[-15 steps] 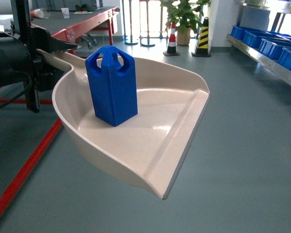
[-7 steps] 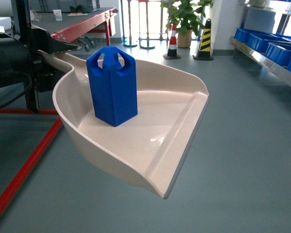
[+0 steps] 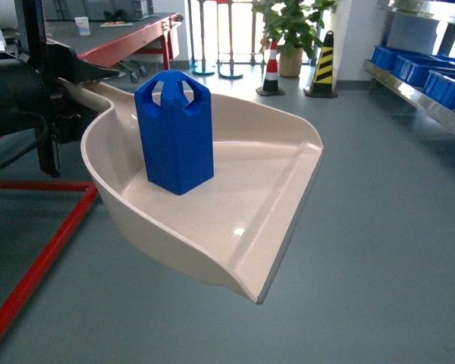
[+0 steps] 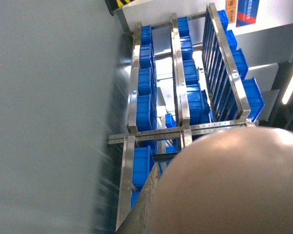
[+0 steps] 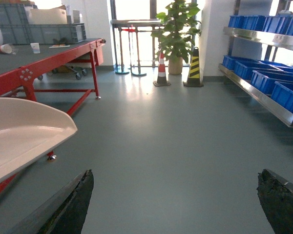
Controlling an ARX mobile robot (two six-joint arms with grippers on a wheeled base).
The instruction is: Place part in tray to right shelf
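Observation:
The blue part [image 3: 174, 133] stands upright in the back left of the cream tray [image 3: 288, 205], which hangs in the air over the floor. My left gripper [image 3: 82, 78] is shut on the tray's stub handle at the left of the head view. In the left wrist view the tray's underside [image 4: 234, 185] fills the lower right, with one finger [image 4: 149, 204] against it. My right gripper [image 5: 178, 204] is open and empty, high over the floor, to the right of the tray's rim [image 5: 34, 134]. The right shelf [image 3: 432, 91] with blue crates runs along the far right.
A red-framed work table [image 3: 129, 38] stands at the back left, its red floor bars [image 3: 45, 250] below the tray. Two traffic cones [image 3: 271, 68] and a potted plant [image 3: 292, 34] stand at the back. Grey floor [image 5: 185, 131] lies between me and the shelf [image 5: 263, 92].
The tray and part keep their place in the head view. The background has slid: the table's things moved left, the shelf crates moved toward the right edge, and a red floor bar shifted a little.

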